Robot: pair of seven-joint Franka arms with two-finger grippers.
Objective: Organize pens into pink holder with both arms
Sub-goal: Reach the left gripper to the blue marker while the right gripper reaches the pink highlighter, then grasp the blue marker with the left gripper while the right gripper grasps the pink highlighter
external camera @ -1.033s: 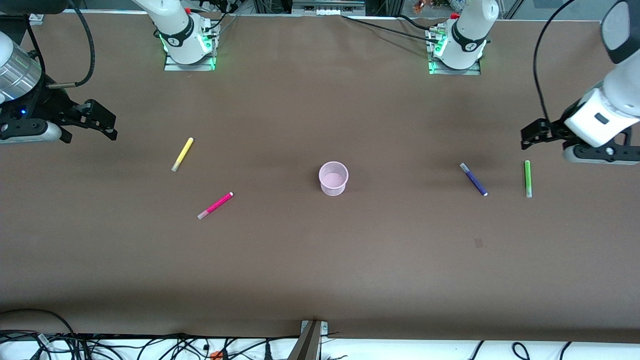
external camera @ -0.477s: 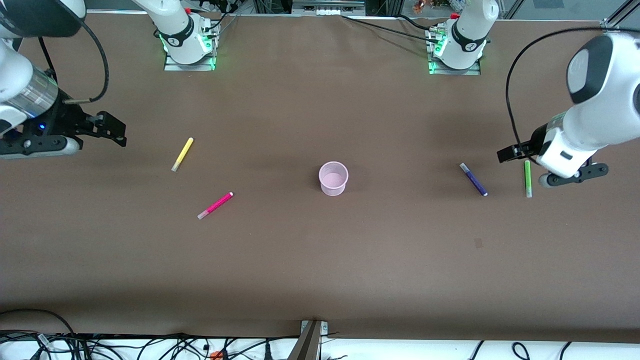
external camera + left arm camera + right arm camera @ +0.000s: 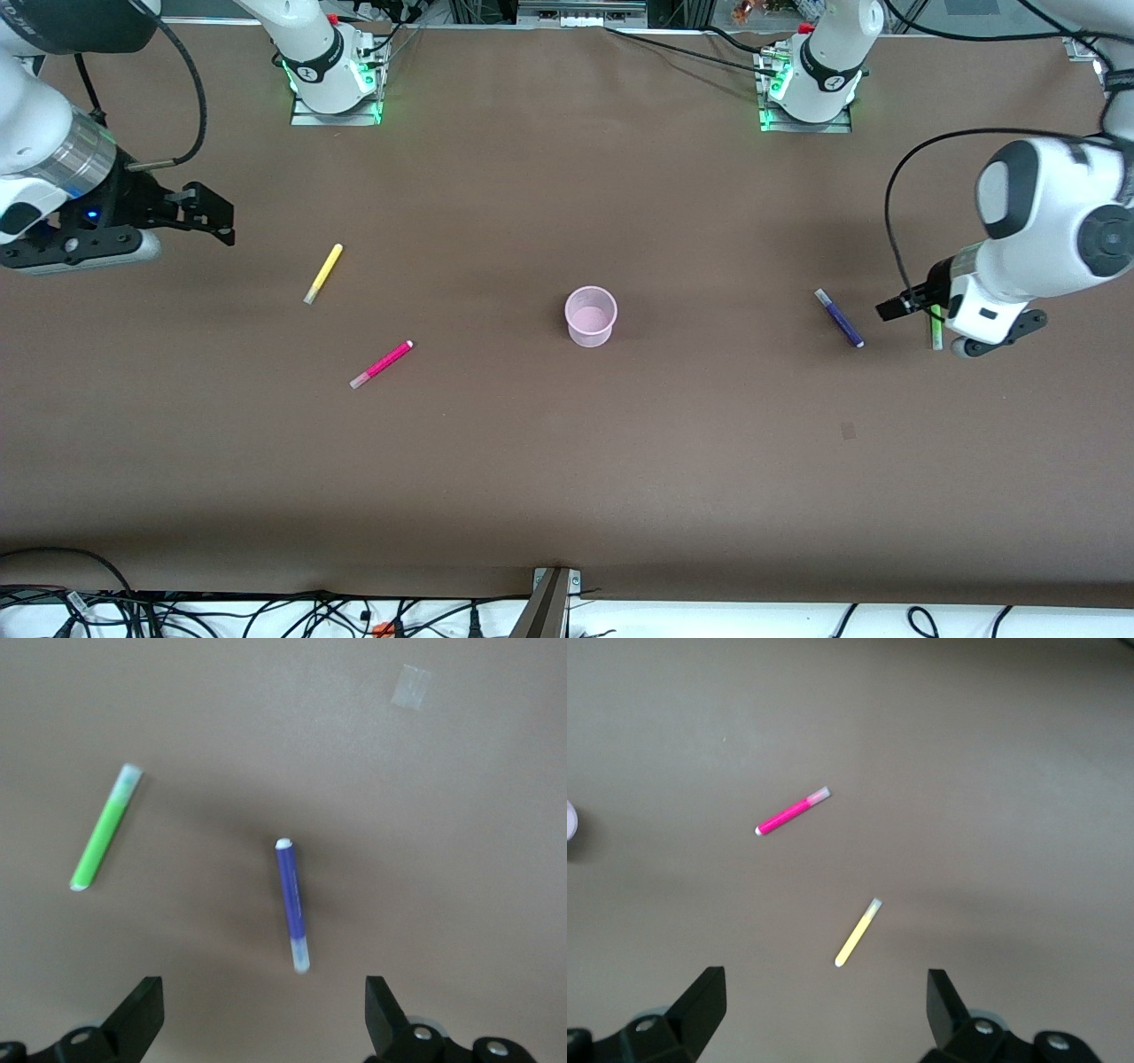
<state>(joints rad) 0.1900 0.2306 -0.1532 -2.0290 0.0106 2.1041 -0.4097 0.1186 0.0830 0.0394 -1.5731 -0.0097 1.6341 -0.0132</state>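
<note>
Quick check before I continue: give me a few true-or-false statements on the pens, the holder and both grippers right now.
1. The pink holder is empty. True.
2. The left gripper is shut on the purple pen. False: it is open above it.
3. The green pen lies on the table. True.
4. The right gripper holds the yellow pen. False: it is open, and that pen lies on the table.
5. The magenta pen stands in the holder. False: it lies on the table.

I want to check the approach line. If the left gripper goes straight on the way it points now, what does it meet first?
Probably the purple pen: in the left wrist view it lies centred ahead of the open left gripper, with the green pen off to one side. Depth is unclear.
</note>
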